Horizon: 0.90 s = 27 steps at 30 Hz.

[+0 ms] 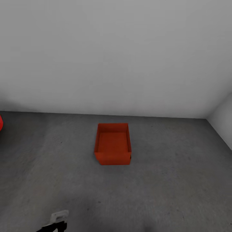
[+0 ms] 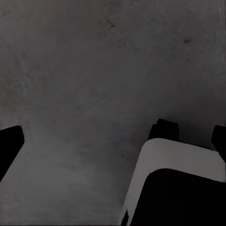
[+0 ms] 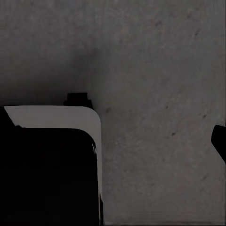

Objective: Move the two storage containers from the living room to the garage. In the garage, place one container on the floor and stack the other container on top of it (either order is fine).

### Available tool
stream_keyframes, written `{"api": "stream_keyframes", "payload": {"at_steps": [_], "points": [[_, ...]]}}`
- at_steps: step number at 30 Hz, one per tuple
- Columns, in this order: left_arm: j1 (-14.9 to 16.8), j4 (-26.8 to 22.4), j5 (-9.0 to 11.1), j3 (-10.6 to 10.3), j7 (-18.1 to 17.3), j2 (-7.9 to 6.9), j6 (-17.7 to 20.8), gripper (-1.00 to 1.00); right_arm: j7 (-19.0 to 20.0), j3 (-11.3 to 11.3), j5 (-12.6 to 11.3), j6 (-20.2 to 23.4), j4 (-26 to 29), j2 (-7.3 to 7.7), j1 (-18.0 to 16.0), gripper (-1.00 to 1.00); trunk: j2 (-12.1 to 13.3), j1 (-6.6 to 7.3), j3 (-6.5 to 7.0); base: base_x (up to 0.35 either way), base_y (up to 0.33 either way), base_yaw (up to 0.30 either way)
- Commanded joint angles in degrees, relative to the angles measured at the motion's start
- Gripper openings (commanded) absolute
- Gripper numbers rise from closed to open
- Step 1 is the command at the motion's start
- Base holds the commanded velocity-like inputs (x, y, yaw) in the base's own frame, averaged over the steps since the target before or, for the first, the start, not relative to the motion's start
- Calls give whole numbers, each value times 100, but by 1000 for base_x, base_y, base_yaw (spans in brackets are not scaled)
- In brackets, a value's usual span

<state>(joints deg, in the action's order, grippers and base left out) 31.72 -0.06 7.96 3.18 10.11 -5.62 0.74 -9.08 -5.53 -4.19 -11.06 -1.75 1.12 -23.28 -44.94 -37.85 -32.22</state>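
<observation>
**One bin down in the garage, one to fetch**

The bare garage lay ahead of me: a plain pale grey wall [image 1: 116, 54] above a dark grey, mottled concrete floor [image 1: 180, 180]. At the far left edge a sliver of some rounded bright red object [image 1: 1, 123] showed. Low in my head view, left of centre, part of my left arm [image 1: 57, 220] poked in, hanging low. Further right, mid-floor, the orange-red rectangular open-top plastic storage container [image 1: 112, 143] sat upright near the wall, well apart from me, nothing inside; I judged it the base of the stack. Both wrist cameras looked down at bare concrete and my own base. Dark finger tips sat at the frame edges, wide apart, so each gripper seemed open and held nothing, though I couldn't be certain.
</observation>
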Motion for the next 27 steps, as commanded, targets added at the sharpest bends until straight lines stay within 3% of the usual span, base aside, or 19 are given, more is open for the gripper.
{"api": "stream_keyframes", "payload": {"at_steps": [1,7,14,22,27], "points": [[-126,-2,22,25,5,9,-5,100,83,-52,-41,58,-18,0,109,100,-4,-1,-4,0,0,0],[-623,5,22,29,-14,38,-27,100,517,-48,-44,357,-18,2,603,100,-4,-1,-4,0,0,0],[-1106,6,76,33,-92,172,-35,100,618,-49,-53,381,-18,-3,978,100,-4,-1,-4,0,0,0],[-1460,4,91,34,-105,270,-72,100,626,-46,-60,164,-18,-45,1263,100,-4,-1,28,0,0,0],[-1510,-1,90,28,-101,362,-250,100,626,-49,-59,117,-18,-64,1323,100,-4,-1,72,0,0,0]]}}
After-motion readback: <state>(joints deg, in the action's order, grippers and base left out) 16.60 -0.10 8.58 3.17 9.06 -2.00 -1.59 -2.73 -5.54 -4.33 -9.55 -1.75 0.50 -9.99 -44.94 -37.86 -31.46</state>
